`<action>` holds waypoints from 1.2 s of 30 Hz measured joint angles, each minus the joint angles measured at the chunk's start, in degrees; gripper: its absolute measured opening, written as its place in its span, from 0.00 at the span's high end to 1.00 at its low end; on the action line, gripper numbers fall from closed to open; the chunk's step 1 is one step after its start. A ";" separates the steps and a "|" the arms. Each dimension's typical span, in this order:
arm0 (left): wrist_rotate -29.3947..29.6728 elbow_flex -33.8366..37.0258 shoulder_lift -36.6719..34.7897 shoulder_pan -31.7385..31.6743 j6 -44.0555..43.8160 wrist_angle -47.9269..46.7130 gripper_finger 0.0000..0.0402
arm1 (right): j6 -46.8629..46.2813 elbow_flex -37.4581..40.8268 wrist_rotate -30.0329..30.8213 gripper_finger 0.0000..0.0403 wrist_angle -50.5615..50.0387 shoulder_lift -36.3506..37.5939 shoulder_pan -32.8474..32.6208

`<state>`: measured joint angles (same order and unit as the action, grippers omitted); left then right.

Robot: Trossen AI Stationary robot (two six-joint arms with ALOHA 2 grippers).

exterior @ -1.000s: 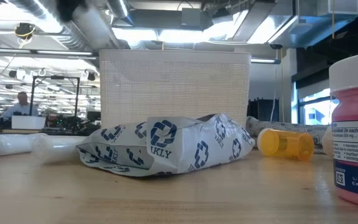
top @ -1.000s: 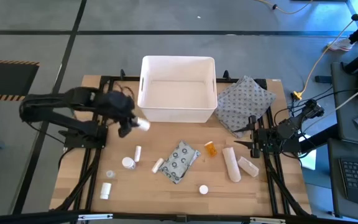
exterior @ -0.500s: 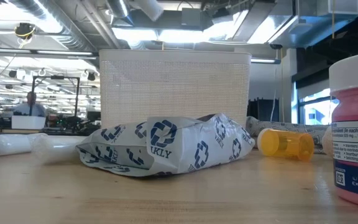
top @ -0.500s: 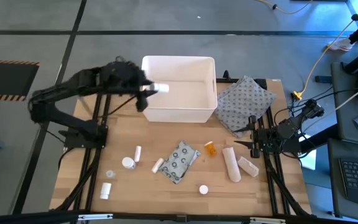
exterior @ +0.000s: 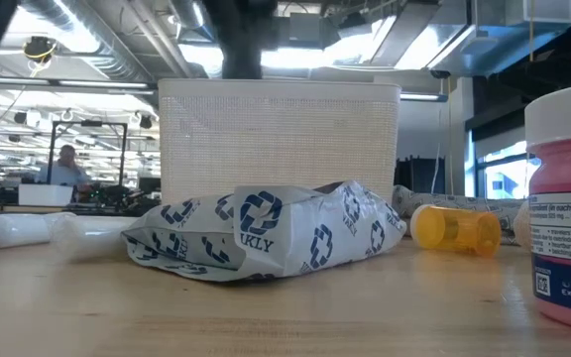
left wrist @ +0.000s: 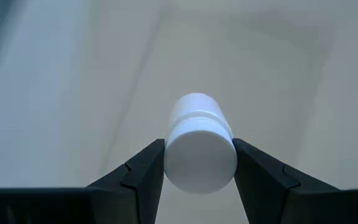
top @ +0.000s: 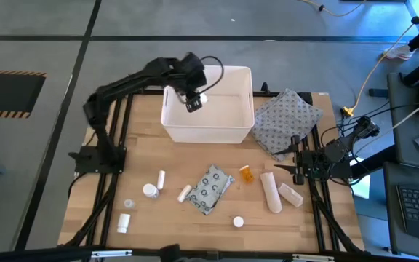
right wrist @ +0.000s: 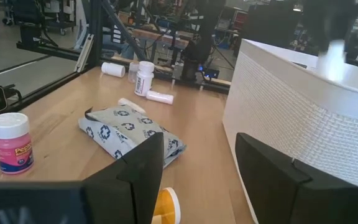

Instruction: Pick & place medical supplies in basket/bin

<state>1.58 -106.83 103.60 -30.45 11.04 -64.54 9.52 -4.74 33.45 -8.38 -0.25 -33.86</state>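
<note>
While the right hand (right wrist: 194,180) waits half-open at right, a white pill bottle (left wrist: 199,144) is gripped by the left hand (top: 194,102) over the bin (top: 244,129), upper centre.

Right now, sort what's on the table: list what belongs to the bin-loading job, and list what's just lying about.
Job items:
white bin
white bottle held in the left end effector over the bin
orange pill bottle
dotted packet
two gauze rolls
pink-labelled bottle
small white bottles and tubes

Lying about:
grey patterned pouch
</note>
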 joint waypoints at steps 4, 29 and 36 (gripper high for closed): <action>0.23 -0.02 6.20 -1.76 3.08 -3.39 0.58 | 0.00 -0.01 0.00 0.50 -0.02 0.02 0.00; 3.46 -0.07 18.31 -8.83 1.55 -3.02 0.57 | 0.00 -0.01 0.00 0.50 -0.28 0.02 0.00; 3.42 -0.07 18.29 -8.81 1.60 -2.98 0.53 | 0.00 -0.01 0.00 0.50 -0.27 0.01 0.00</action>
<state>5.00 -106.89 121.89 -39.27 12.64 -67.53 9.52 -4.75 33.45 -8.65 -0.23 -33.87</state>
